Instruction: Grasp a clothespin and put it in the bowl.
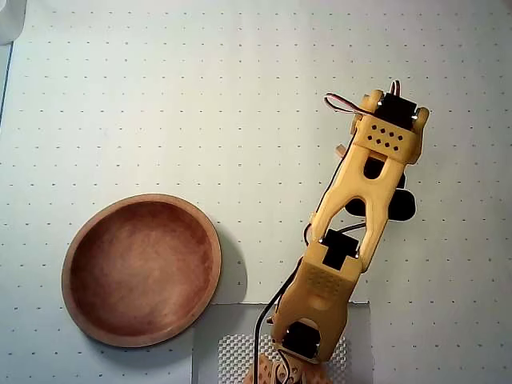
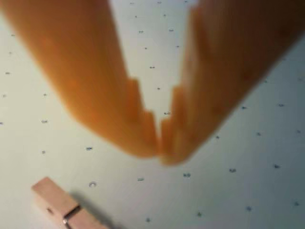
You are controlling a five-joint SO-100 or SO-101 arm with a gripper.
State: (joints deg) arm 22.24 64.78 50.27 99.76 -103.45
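In the wrist view my gripper (image 2: 159, 153) is shut, its two orange fingertips touching with nothing between them, well above the dotted white mat. The light-tan wooden clothespin (image 2: 59, 206) lies flat on the mat at the lower left of that view, apart from the fingertips, with its metal spring showing. In the overhead view my orange arm (image 1: 352, 232) reaches up the right side and its wrist hides the gripper. A small tan tip (image 1: 342, 150) beside the wrist may be the clothespin. The reddish-brown wooden bowl (image 1: 142, 272) sits empty at the lower left, well away from the arm.
A grey patterned pad (image 1: 232, 352) holds the arm's base at the bottom edge. A pale object (image 1: 10, 20) sits at the top left corner. The white dotted mat (image 1: 200, 96) covers the table.
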